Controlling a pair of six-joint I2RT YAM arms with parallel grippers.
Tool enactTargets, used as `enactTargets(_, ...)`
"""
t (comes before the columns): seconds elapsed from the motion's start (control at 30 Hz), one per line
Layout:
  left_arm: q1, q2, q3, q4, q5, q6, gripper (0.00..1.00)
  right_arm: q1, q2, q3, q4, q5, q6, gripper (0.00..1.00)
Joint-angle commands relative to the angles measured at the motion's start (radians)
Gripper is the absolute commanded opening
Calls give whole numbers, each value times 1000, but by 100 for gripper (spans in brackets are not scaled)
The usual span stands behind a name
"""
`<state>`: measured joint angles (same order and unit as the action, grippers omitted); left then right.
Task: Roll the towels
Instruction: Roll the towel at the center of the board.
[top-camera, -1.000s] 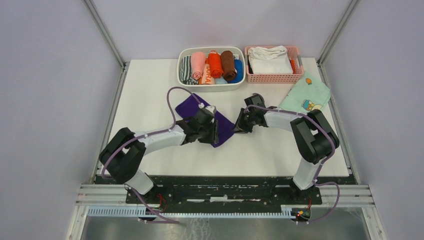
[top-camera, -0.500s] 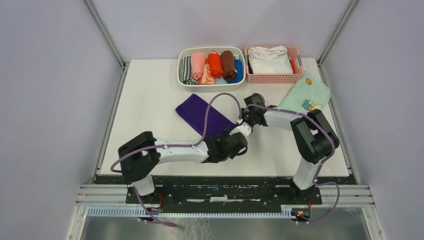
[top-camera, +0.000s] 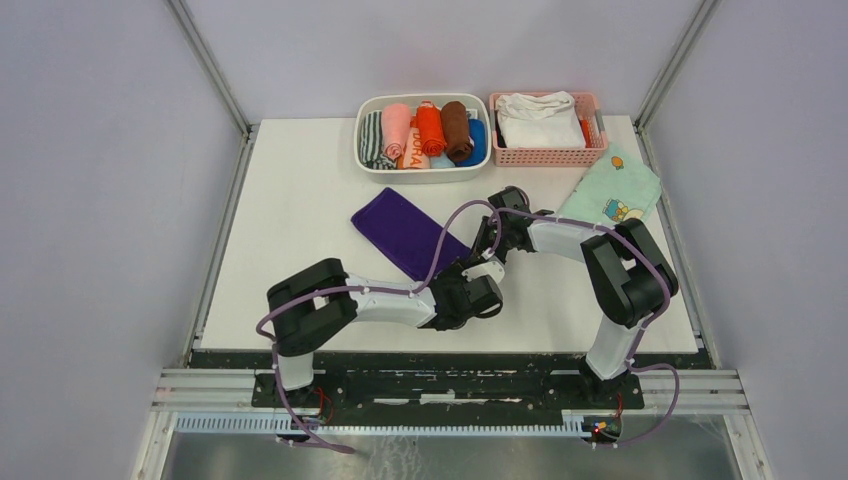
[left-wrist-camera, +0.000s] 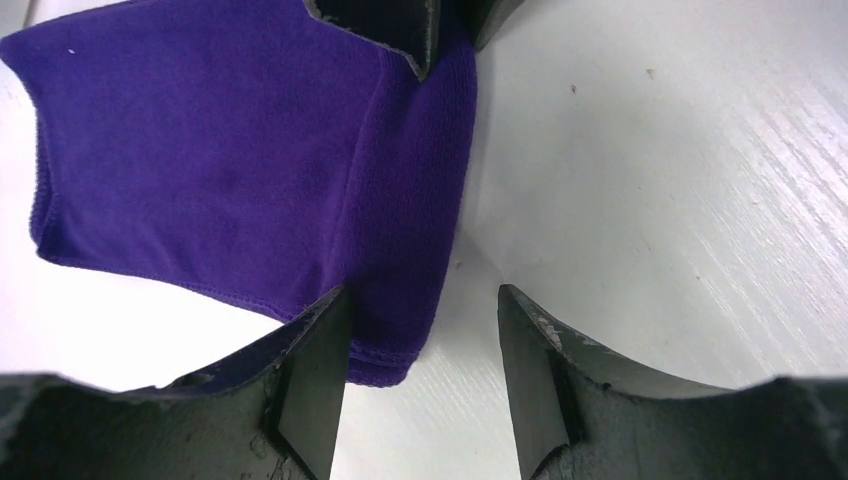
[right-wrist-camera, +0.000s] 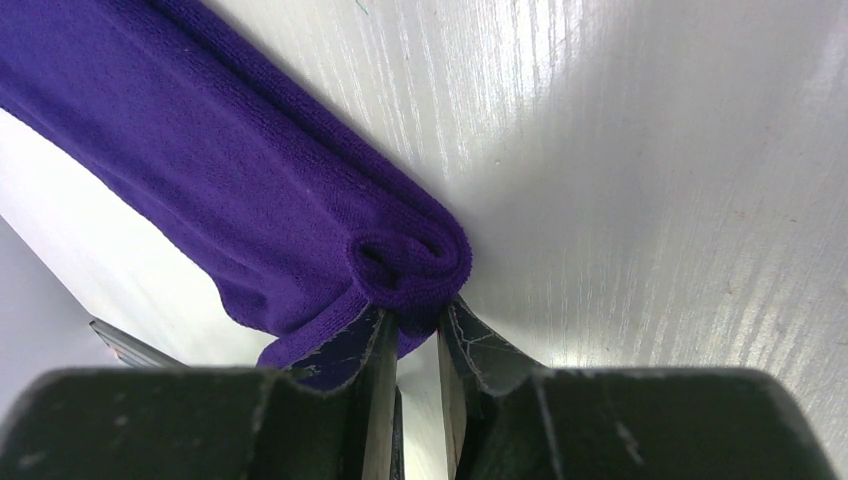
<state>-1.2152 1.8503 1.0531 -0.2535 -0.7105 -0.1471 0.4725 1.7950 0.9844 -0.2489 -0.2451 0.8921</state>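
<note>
Top external view: we see the purple towel (top-camera: 398, 230) lying flat and slantwise on the white table (top-camera: 300, 200), in front of the white bin (top-camera: 420, 177). Both arms reach in to its right-hand end. The right gripper (top-camera: 484, 246) is down at that end, and the left gripper (top-camera: 484, 268) sits just nearer the arm bases, pointing toward the same corner.

From the right wrist we see the towel's end curled into a small tight roll. The right gripper's fingers (right-wrist-camera: 375, 345) are almost together and pinch the underside of that roll.

From the left wrist we see the left gripper's jaws spread wide and holding nothing. One finger (left-wrist-camera: 315, 370) lies over the towel's near hem and the other rests on bare table beside the cloth.

The salmon-pink towel (top-camera: 397, 127) is rolled and stands in the white bin among other rolled cloths. To the right, a pink basket (top-camera: 545, 158) holds a folded white cloth (top-camera: 540, 118), and a mint-green printed cloth (top-camera: 610, 195) lies on the table near it.
</note>
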Motion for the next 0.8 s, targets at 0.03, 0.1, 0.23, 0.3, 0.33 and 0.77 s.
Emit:
enactTargets(0.03,-4,36,27,-6,-72,62,63,0,28,2,-67,51,-28,27)
enactTargets(0.1,-6,36,35,-6,-81,76,63,1,32,2,-64,47,-26,27)
enactTargets(0.23,-6,32,43,14,-69,105,63,0,37,2,-58,38,-23,27)
enactTargets(0.3,-6,44,47,17,-66,107,63,0,36,3,-58,37,-24,27)
enactTargets(0.33,-6,53,48,14,-61,107,63,-1,34,3,-58,37,-24,27)
enactTargets(0.77,22,152,53,-105,9,20,49,0,11,26,-70,39,-48,27)
